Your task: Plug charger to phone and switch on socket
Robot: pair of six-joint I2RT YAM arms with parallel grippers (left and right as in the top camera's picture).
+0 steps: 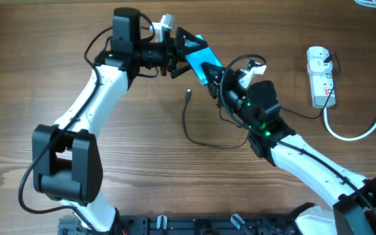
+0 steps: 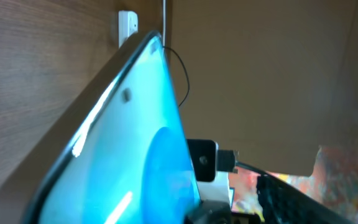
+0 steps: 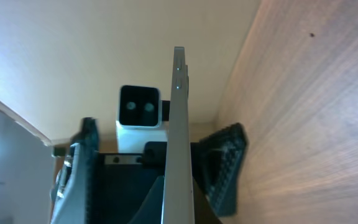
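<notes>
The phone (image 1: 200, 60) hangs tilted in the air above the table (image 1: 142, 170), between the two arms. The right gripper (image 1: 215, 76) is pinched onto its lower end, jaws tight across screen and back; in the right wrist view the phone runs edge-on straight up from those jaws. The left gripper (image 1: 181, 52) stands wide at the upper end, with a finger on either side of the phone. As far as the right wrist view shows, neither finger presses it. The charger (image 1: 186, 124) lies loose on the table, its plug tip (image 1: 188, 93) just below the phone and free of both arms. The socket (image 1: 320, 77) sits well apart to the right, untouched.

The step looks like a regrip that sets the phone up for plugging. To do it well, the right gripper should hold a firm pinch until the left either closes fully or backs clear without brushing the screen. The port end must finish bare and facing the plug tip; which end that is cannot be told here. The freed gripper should then take the charger close behind the tip, so it does not droop, and square it to the port before pushing
</notes>
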